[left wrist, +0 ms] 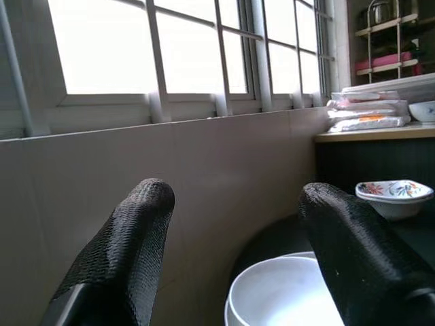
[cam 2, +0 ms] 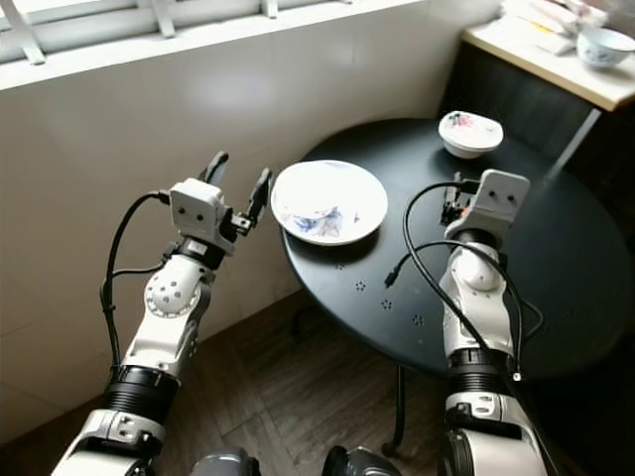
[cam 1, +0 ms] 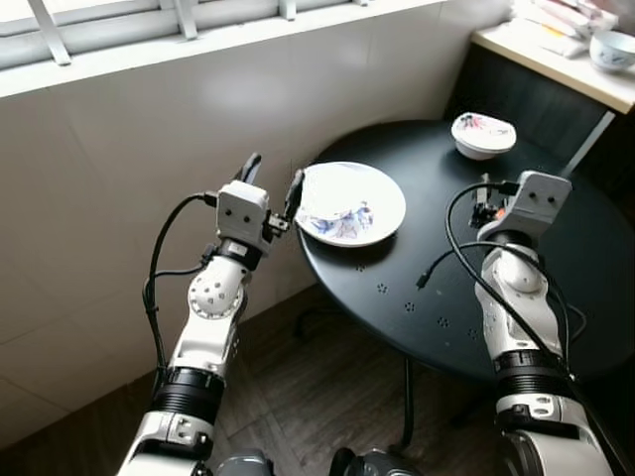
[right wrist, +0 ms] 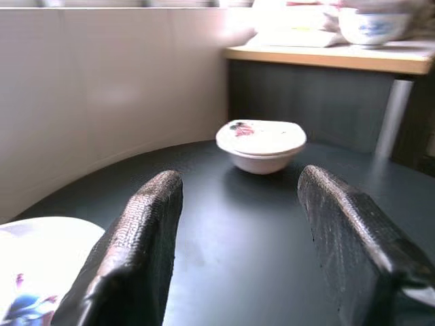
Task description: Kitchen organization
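You are looking down at a round black counter (cam 1: 516,268) standing against a pale tiled wall (cam 1: 119,149) under a barred window (left wrist: 170,47).

Your left gripper (cam 1: 270,186) hovers just off the counter's edge, beside the plate (cam 1: 352,203), with its fingers (left wrist: 122,251) spread wide and nothing between them. They point along the wall toward the far corner, and one fingertip sits well above the level of the plate's rim, not touching it.

The plate is white with a blue pattern inside (round, so it has no long axis), and it lies flat near the counter's edge on the wall side, opening upward.

Your right gripper (right wrist: 238,224) is over the middle of the counter, fingers (right wrist: 136,244) apart and holding nothing. It points at the small bowl (cam 1: 483,134), which stands upright well ahead of it near the counter's far edge, white with red flower marks on the rim.

Beyond the counter a wooden shelf (cam 1: 556,59) carries another bowl (cam 1: 612,47), white with blue marks, and some stacked packets (left wrist: 370,112) beside it.

Below you the floor (cam 1: 327,397) is dark wood, and the counter's thin leg (cam 1: 407,407) runs down to it.
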